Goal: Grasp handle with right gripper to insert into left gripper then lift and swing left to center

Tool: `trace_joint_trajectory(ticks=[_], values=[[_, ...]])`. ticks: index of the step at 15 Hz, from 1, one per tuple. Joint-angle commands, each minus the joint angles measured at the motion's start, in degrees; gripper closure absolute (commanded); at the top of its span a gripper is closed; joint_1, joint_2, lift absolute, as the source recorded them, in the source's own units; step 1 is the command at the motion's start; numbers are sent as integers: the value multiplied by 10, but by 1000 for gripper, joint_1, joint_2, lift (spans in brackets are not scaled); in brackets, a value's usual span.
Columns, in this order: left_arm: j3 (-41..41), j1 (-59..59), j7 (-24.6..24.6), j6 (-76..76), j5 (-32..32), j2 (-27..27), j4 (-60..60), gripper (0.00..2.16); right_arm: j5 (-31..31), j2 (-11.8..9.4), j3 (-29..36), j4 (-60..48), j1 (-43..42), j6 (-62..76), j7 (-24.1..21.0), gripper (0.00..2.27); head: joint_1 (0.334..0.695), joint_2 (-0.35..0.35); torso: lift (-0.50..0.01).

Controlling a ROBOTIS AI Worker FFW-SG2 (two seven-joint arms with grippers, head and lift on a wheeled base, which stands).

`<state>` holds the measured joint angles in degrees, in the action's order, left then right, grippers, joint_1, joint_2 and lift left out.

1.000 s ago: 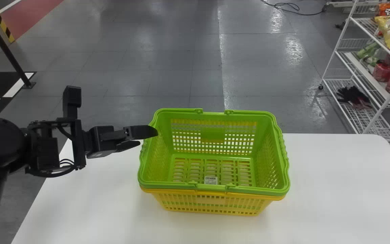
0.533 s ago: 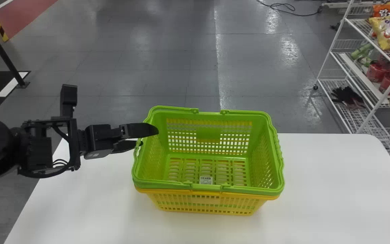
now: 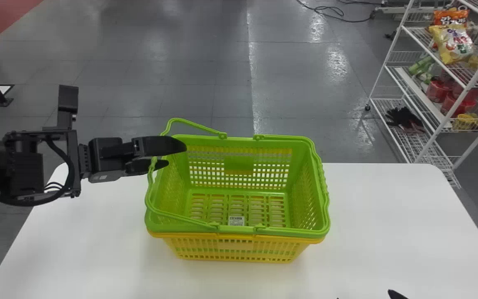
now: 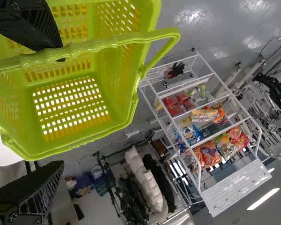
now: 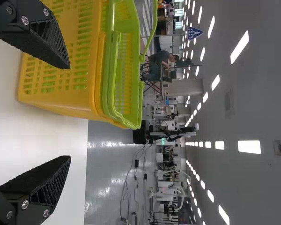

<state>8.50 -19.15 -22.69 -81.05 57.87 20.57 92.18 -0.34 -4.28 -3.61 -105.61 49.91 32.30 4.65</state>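
Beside the left pincer (image 4: pixel 61 105), the handle (image 4: pixel 84 47) of the green basket (image 3: pixel 181 228) is up but unclamped; fingers are apart, same with the right pincer (image 5: pixel 69 112). I'd center it between the left fingers before squeezing, or it'll probably slip.

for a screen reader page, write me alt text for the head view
A green basket nested in a yellow basket on a white table, one handle raised beside the robot's left gripper. A white wire rack of goods stands beyond, at the right.
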Motion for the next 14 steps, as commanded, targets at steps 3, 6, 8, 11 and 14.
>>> trace_joint_trajectory(ticks=[3,6,8,11,14], values=[[-29,-33,2,-6,-4,-1,-6,-1,-5,1,28,-42,-11,-36,0,144,695,-64,-93],[-45,-52,2,-17,-1,-1,-9,-1,-5,1,35,-62,-34,-73,1,188,695,-92,-93],[-58,-66,2,-22,10,-2,-24,-1,-5,1,39,-63,-60,-82,0,191,695,-104,-93],[-75,-87,1,-35,40,-3,-53,-1,2,1,50,-70,-91,-115,1,417,695,-129,-93],[-90,-111,2,-47,70,-6,-87,2,17,1,53,-72,-110,-140,1,1794,695,-156,-93]])
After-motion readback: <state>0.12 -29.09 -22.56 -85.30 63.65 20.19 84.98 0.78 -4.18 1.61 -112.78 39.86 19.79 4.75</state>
